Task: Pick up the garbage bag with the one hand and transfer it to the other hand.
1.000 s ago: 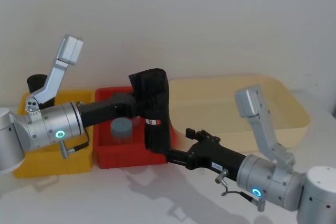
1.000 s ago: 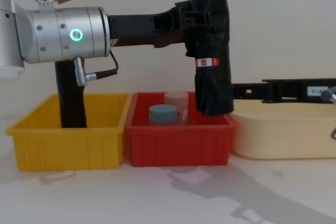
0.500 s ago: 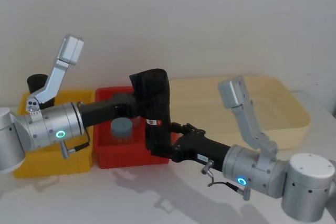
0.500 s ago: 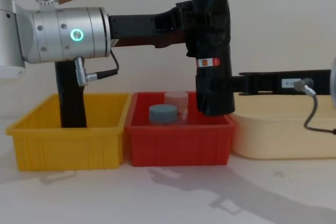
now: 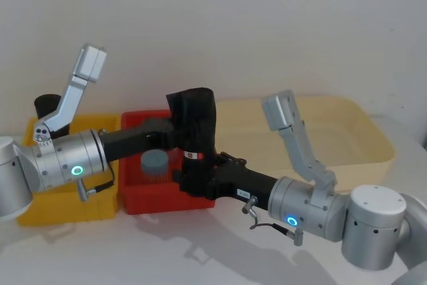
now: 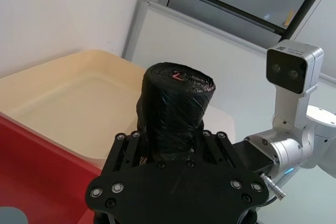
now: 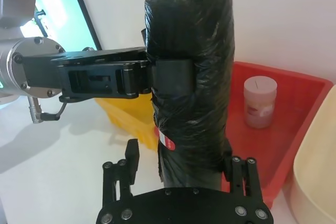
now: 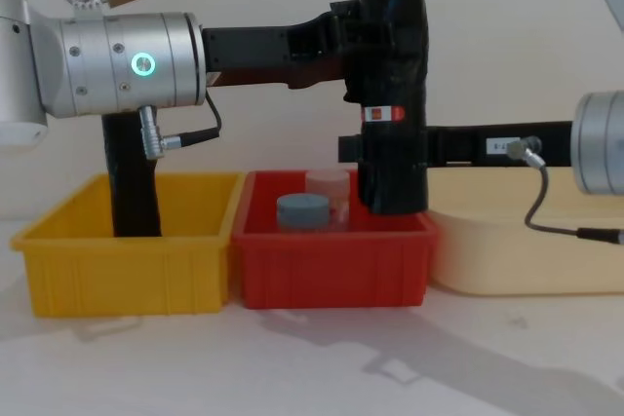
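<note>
here, a white tabletop carries three containers in a row: a wide cream plastic tub on the robot's right, a red plastic bin in the middle and a yellow plastic bin on the left. a plain black roll stands upright in the yellow bin.

above the red bin, the garbage bag, a black cylindrical roll of crinkly plastic, hangs upright in the air, its lower end level with the bin's rim. the one hand, the black long-fingered gripper on the green-ringed silver left arm, is clenched on the roll's upper half and carries it. the other hand, the black gripper on the blue-ringed right arm, reaches in from the robot's right. its fingers straddle the roll's lower half, below the small red-and-white label band. they look released: the right wrist view shows a gap between one finger and the plastic.

two small jars sit in the red bin under the roll, one with a grey cap, one pale pink.

the handover seems about to start. if the left fingers let go before the right ones clench, the roll would likely drop onto the jars. the plastic looks slippery, and a low grip may let the roll tip. closing off-centre could also twist it against the left hold.
</note>
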